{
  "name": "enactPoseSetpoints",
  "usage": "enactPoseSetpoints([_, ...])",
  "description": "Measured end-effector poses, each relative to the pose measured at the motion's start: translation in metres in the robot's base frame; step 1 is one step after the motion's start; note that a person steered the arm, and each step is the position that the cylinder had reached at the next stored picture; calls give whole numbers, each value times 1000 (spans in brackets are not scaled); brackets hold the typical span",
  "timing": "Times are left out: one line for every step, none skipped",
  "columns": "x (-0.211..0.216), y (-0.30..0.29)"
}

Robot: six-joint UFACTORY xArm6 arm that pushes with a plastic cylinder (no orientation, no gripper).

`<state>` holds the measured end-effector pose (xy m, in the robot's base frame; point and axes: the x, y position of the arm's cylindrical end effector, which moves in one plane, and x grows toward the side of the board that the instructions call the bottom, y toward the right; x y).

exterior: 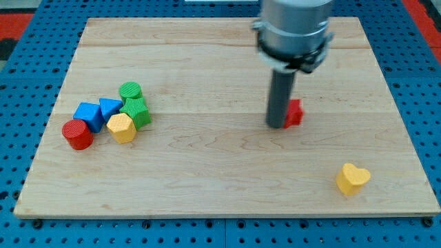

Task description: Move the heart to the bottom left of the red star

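Nearest the view's bottom, the yellow heart (pixel 353 178) lay flat on the wooden board (pixel 207 172), well over toward the view's right and apart from everything else. Its lobes seemed to face the view's upper right and its point the lower left, so its long axis ran on that diagonal, though at this size I could not be sure.

Farther up, my tip (pixel 276 125) stood on the board touching, or just beside, the red star (pixel 295 112), which peeked out on the rod's right side, mostly hidden. There were no jaws to speak of, only the bare rod, holding nothing.

As I judged it, the task was hardly begun: the heart sat to the star's lower right, so it needed to travel toward the view's left, passing below the star, and the tip was nowhere near it.

Away at the view's left sat a tight cluster: a red cylinder (pixel 77 133), a yellow hexagon block (pixel 121 127), two blue blocks (pixel 98 112) and two green blocks (pixel 134 103).
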<state>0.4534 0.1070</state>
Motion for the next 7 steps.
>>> enactPoseSetpoints([-19,36])
enactPoseSetpoints([28,84])
enactPoseSetpoints([56,184])
enactPoseSetpoints([141,167])
enactPoseSetpoints([161,68])
enactPoseSetpoints([118,45])
enactPoseSetpoints([75,55])
